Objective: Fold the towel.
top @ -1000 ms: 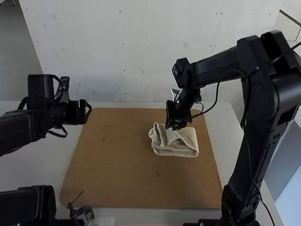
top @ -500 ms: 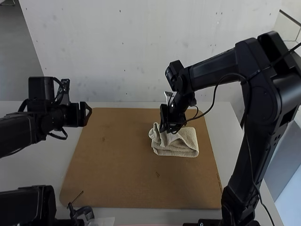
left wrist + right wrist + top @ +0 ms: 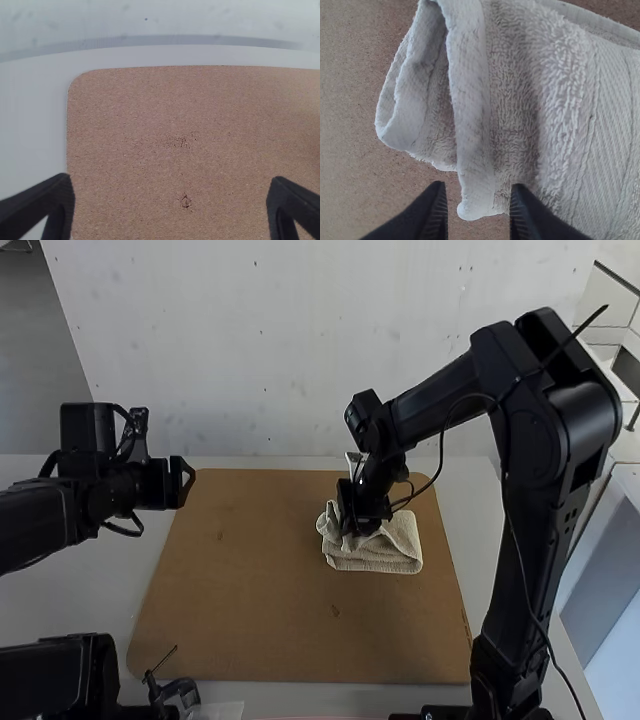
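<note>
On the board's [image 3: 250, 600] right half, the towel [image 3: 375, 562] is lying beneath my parted right fingers [image 3: 434, 212], its narrow ridge [image 3: 475, 150] lining up lengthwise with their gap, while my left fingers [image 3: 55, 207], also apart, are hanging well away.

R end effector [image 3: 357, 528] | moved L + lower | now at towel [image 3: 388, 558], L pt.

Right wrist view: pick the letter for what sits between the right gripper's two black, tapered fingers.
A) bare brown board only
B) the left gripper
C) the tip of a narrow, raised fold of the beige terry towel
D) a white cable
C: the narrow fold ends between the fingers, which stand apart on either side of it.
</note>
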